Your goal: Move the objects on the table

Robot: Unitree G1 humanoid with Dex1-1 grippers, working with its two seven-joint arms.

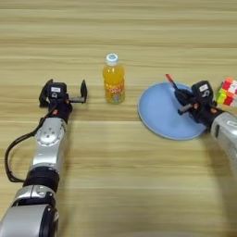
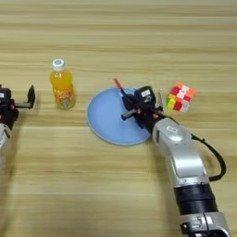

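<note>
A wooden table (image 1: 115, 176) with horizontal plank lines is seen from above. A bottle (image 1: 114, 79) of orange drink, white-capped, is stood upright near the middle of the table, well apart from the other items. To its right a round blue plate (image 2: 109, 121) is laid flat on the wood. A pen (image 2: 121, 89), black with a red cap, is held tilted over the far right part of the plate, red end uppermost and pointing away from the robot. It is gripped by the right gripper (image 2: 132, 105), whose fingers are closed about the pen's lower part above the plate's right portion; the silver right forearm is extended from the lower right. A cube (image 2: 180, 97), multicoloured in red, orange, yellow, green and white, is placed on the table just right of the plate and beyond the right wrist, apart from both. The left gripper (image 1: 64, 91) is found left of the bottle, near it but not touching, resting low at the table with its two black fingers spread wide and nothing between them; the left arm is extended from the lower left.
</note>
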